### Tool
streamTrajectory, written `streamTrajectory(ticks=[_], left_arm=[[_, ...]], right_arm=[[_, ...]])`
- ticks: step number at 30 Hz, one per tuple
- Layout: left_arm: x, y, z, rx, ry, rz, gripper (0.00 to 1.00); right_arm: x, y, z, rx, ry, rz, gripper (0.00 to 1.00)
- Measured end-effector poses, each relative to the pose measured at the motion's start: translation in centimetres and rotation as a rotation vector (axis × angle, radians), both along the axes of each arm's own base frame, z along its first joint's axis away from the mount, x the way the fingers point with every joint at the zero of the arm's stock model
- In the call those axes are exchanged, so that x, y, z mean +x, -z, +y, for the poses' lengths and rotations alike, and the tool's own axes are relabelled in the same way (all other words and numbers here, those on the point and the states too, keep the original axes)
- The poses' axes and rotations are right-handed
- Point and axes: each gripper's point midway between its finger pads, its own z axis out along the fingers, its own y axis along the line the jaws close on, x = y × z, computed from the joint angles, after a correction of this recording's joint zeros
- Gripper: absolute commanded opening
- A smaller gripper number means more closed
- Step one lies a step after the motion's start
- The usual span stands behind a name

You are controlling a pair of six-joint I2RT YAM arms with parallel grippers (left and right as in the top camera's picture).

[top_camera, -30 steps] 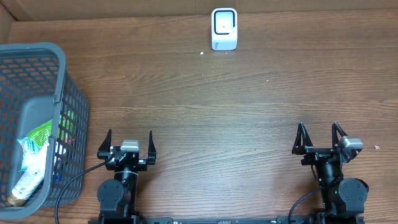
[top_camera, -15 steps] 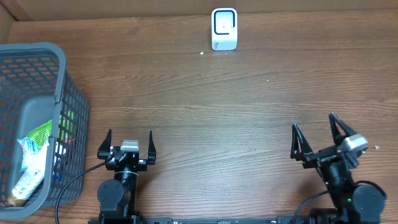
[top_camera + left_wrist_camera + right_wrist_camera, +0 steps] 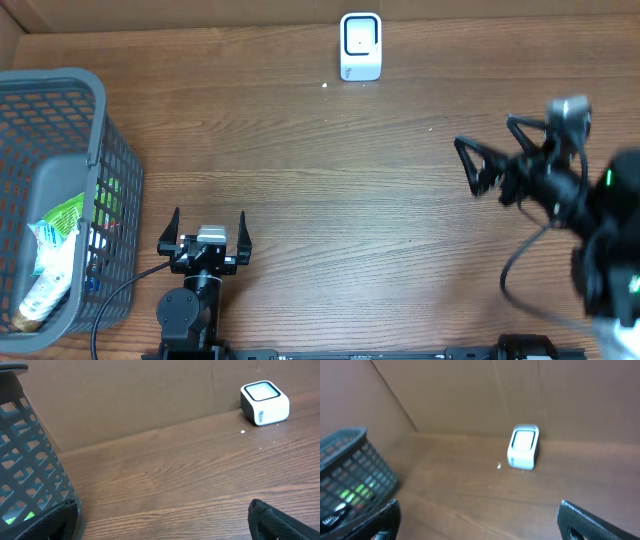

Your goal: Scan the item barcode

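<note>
right gripper [image 3: 495, 155] up off its rest, jaws wide, empty.
we note it has swung toward mid-table; left gripper [image 3: 208, 225] parked, open, empty. items [image 3: 50, 255] lie in the basket [image 3: 60, 82] far left, scanner [image 3: 360, 45] at the back edge: pick not begun.

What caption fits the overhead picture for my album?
Empty, open left fingers and right fingers, gray basket of items at left, white scanner at the back of the table.
</note>
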Motion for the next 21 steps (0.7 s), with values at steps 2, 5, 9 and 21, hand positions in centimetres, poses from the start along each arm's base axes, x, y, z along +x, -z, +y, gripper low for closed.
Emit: streamTrajectory(ticks=[2,5,9,21], left_arm=[[0.0,0.0,0.0,0.003,0.000,0.000,1.00],[0.0,0.0,0.0,0.003,0.001,0.000,1.00],[0.1,-1.3,-0.5,-0.018,0.032,-0.054,1.00],[-1.9,-15.0,-2.4,-0.117,0.137,-0.103,1.00]], right_arm=[[1.0,-0.3,0.1,-0.008,-0.011,0.090,1.00],[2.3,-0.7,0.1,-0.018,-0.019,0.189,1.00],[3.8,0.2,0.1,-0.023,-0.022,0.268,1.00],[5.7,1.1,0.0,-0.029,-0.025,0.270,1.00]])
